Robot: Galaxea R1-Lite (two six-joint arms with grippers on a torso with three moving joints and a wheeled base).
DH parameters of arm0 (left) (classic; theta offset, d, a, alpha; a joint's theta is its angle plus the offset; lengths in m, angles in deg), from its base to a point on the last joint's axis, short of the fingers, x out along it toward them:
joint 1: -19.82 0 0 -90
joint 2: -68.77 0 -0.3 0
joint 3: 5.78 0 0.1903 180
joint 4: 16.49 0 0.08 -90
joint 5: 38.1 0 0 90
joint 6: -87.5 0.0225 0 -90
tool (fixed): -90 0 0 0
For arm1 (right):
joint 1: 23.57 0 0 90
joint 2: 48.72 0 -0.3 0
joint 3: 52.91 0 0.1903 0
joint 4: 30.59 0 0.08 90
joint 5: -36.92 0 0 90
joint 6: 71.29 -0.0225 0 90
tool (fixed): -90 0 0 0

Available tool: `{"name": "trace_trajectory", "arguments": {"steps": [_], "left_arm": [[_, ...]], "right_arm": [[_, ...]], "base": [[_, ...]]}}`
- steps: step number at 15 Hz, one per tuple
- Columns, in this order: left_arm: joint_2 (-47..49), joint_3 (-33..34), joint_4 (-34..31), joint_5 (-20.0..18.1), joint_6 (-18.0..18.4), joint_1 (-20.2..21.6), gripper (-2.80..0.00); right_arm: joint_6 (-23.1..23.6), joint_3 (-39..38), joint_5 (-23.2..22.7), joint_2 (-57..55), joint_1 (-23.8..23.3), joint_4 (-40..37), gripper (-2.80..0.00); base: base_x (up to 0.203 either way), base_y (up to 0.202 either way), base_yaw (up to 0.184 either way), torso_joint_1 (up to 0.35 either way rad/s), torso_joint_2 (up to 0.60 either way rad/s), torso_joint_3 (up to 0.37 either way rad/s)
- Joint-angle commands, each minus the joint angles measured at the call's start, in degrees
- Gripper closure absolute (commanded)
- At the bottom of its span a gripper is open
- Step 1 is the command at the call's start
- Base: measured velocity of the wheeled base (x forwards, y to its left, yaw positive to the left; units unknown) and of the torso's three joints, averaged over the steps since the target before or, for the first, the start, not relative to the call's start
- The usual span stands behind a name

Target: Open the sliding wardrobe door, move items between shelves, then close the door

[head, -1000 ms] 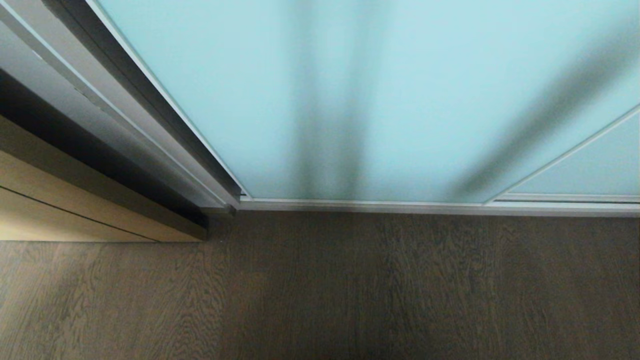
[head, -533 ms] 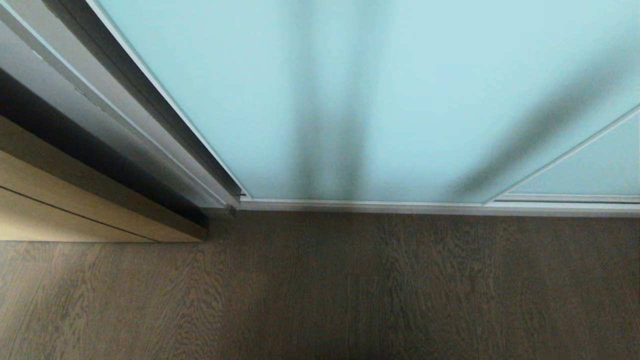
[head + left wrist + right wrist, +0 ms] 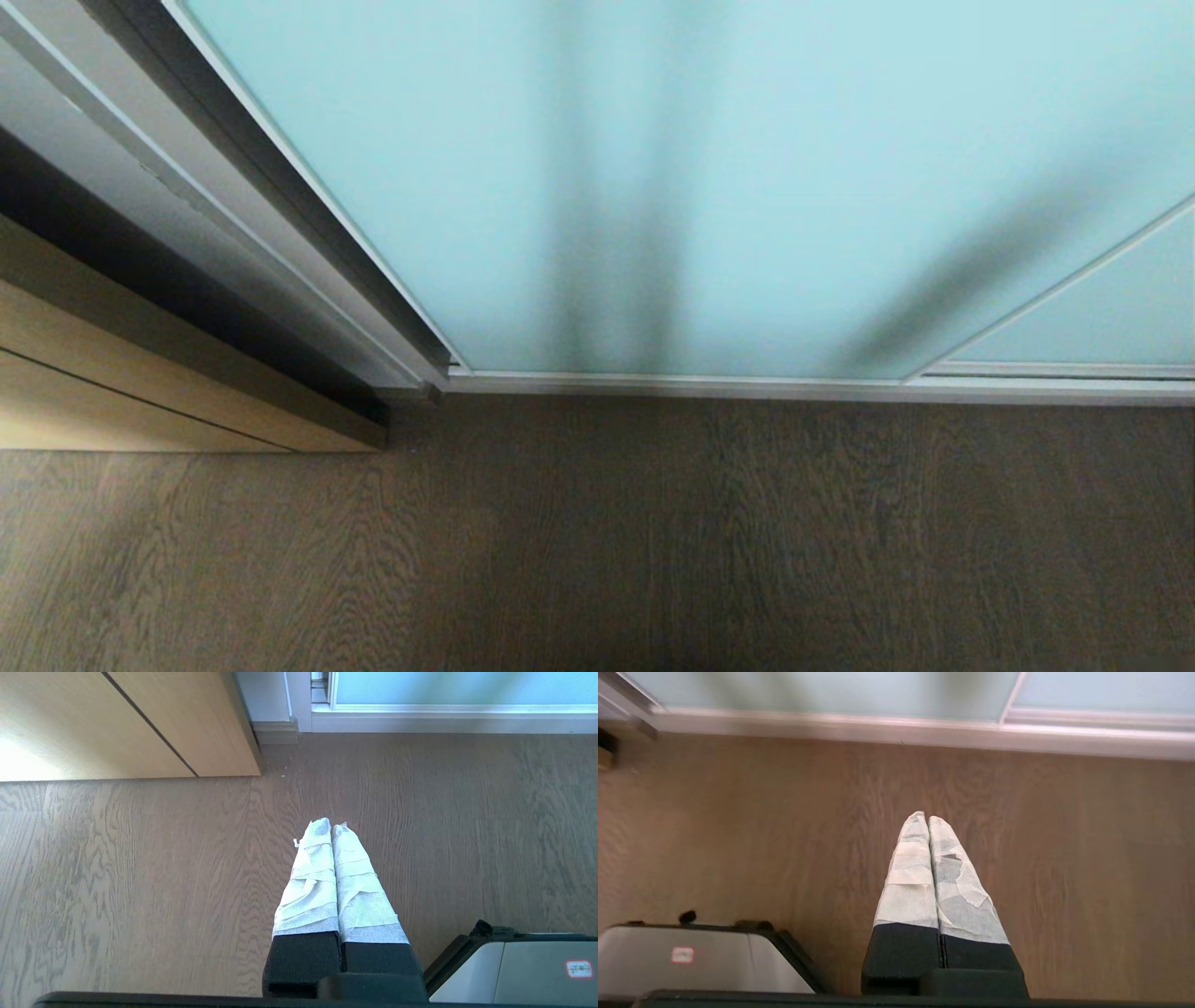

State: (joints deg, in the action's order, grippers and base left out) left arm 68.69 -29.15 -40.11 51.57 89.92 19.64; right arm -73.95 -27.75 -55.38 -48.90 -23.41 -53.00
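The sliding wardrobe door, frosted pale blue-green glass in a thin silver frame, stands closed and fills the head view; its bottom rail meets the floor. A second glass panel overlaps it at the right. The door's lower edge also shows in the left wrist view and the right wrist view. Neither arm is in the head view. My left gripper hangs shut and empty over the floor. My right gripper is likewise shut and empty, pointing down at the floor. The items and the shelves are hidden behind the door.
Dark wood-grain floor lies in front of the wardrobe. A light wood door panel stands at the left beside the grey wardrobe frame. My base's grey-white corner shows by the left gripper, and another base corner by the right gripper.
The slanted dark shadow on the right of the glass has sunk and shrunk. The door and the rest of the scene have not moved.
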Motion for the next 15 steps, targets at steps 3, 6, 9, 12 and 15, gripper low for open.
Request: {"name": "trace_trajectory", "arguments": {"steps": [3,6,9,12,15], "left_arm": [[0.07,0.09,-0.01,-0.02,0.04,0.01,0.0],[0.07,0.09,-0.01,-0.02,0.04,0.01,0.0],[0.07,0.09,-0.01,-0.02,0.04,0.01,0.0],[0.07,0.07,-0.01,-0.01,0.04,0.01,0.0],[0.07,0.09,-0.01,-0.02,0.04,0.01,0.0]], "right_arm": [[0.06,-1.53,3.03,0.26,0.02,0.36,0.0],[-0.07,-1.79,3.0,0.26,0.02,0.89,0.0],[0.11,-1.79,3.08,0.26,0.02,0.81,0.0],[-0.15,-1.79,3.0,0.17,0.02,0.45,0.0],[-0.07,-1.79,3.0,0.17,0.02,0.54,0.0]], "base": [[0.0,0.0,0.0,0.0,0.0,0.0],[0.0,0.0,0.0,0.0,0.0,0.0],[0.0,0.0,0.0,0.0,0.0,0.0],[0.0,0.0,0.0,0.0,0.0,0.0],[0.0,0.0,0.0,0.0,0.0,0.0]]}}
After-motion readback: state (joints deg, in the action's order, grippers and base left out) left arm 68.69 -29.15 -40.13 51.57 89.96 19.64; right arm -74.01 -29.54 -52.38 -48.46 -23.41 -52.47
